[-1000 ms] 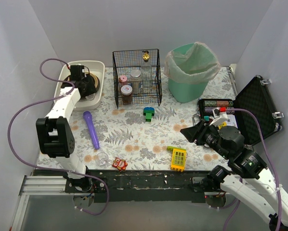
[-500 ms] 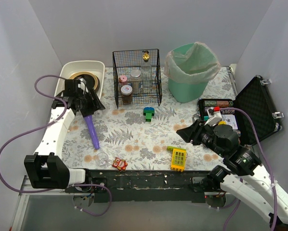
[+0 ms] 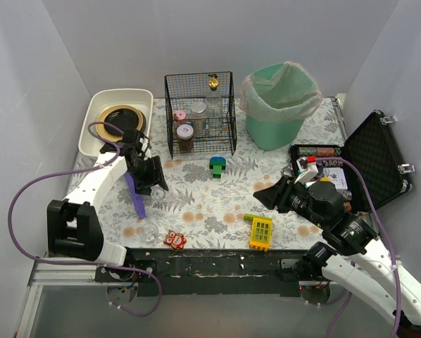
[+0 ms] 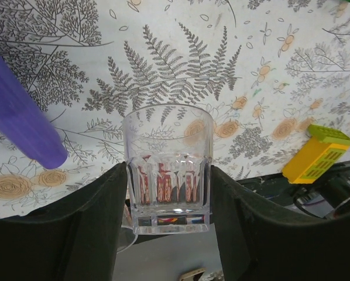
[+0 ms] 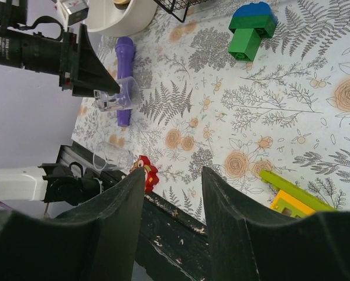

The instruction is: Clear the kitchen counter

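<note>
Your left gripper (image 3: 153, 182) is pinching a clear glass (image 4: 168, 149) between its fingers. It holds the glass above the counter (image 3: 217, 201), just to the right of the purple flashlight (image 3: 138, 204). Your right gripper (image 5: 172, 175) is spread and empty, hovering over the counter's right half.

By my reading, the clearing is at an early stage. A second glass (image 5: 110, 157) lies near the front edge. A red owl toy (image 3: 174, 240), a yellow block (image 3: 260, 232) and a green-and-blue block (image 3: 217, 166) are also left out.

Behind them stand a white tub (image 3: 122, 92), a wire basket (image 3: 200, 113) with jars, a lined green bin (image 3: 281, 98) and an open black case (image 3: 379, 151). Nothing seems to block your left arm's way to the tub.
</note>
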Action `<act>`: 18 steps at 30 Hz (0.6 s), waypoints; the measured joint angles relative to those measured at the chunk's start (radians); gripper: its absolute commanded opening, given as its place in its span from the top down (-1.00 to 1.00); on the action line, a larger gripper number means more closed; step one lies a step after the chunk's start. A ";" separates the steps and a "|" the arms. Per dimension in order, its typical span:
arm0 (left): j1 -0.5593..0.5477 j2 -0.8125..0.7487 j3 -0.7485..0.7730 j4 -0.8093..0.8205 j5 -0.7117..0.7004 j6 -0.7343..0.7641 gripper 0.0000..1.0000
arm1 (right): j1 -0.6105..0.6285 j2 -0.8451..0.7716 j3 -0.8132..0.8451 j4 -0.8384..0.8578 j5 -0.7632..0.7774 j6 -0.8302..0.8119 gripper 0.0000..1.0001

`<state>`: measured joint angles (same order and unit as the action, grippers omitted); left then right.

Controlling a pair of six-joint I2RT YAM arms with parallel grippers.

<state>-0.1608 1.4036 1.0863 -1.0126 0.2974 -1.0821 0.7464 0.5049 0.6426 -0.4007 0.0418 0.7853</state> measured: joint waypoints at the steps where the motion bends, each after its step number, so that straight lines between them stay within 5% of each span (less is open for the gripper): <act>1: -0.015 0.019 0.010 -0.004 -0.012 0.001 0.93 | 0.000 -0.005 -0.001 0.000 0.000 0.001 -0.03; 8: -0.114 0.164 0.034 -0.002 -0.103 0.004 0.81 | 0.000 -0.038 -0.003 -0.007 0.007 0.011 -0.03; 15: -0.142 0.201 0.034 0.000 -0.145 0.005 0.20 | 0.000 -0.041 -0.003 -0.016 0.011 0.021 -0.03; 18: -0.142 0.201 0.035 0.000 -0.153 0.011 0.09 | 0.000 -0.041 -0.003 -0.018 0.011 0.023 -0.03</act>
<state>-0.3023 1.6047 1.1210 -1.0130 0.1444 -1.0714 0.7464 0.4637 0.6392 -0.4191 0.0532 0.8078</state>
